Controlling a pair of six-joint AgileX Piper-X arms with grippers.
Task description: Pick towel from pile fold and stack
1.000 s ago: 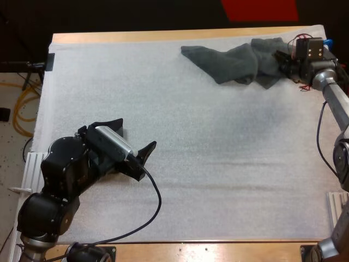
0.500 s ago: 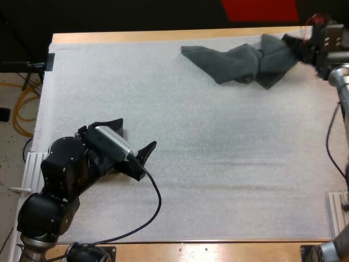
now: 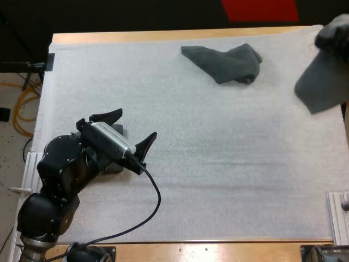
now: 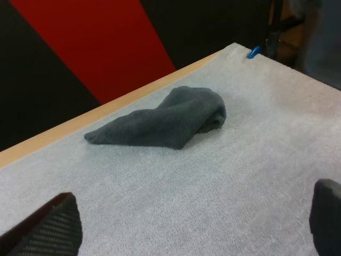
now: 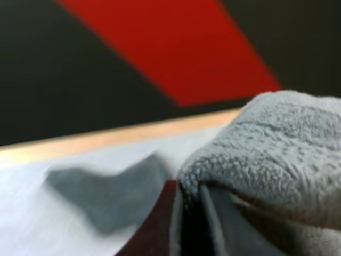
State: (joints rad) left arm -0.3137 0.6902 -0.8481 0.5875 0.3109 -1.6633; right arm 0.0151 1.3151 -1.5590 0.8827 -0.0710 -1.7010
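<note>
Step in hand: pick phase; one towel is taken up from the pile area, folding not yet begun
Right gripper [image 5: 187,213]: fingers clamped on a bunched fold of the lifted towel [image 3: 322,84], cloth pressed between them and draped over them
Lifted towel: at the far right edge of the mat [image 3: 218,174], hanging as a loose flap below the grip; judged clear of the surface
Second towel [image 3: 226,63]: crumpled on the mat near the far edge, well apart from the lifted one, touched by neither gripper
Left gripper [image 3: 125,131]: fingers spread apart, holding nothing, high over the near left part of the mat, pointing toward the second towel
Folded stack: grey cloth partly seen below the left gripper
Progress: early; the pick is judged secure, spread, fold and stack remain
Next move calls for: carrying the lifted towel to the bare middle of the mat and laying it out flat, so that an edge or corner is free for the left gripper
Caution: the grip is on a bunch, not a corner, so the cloth may land creased and need re-gripping
</note>
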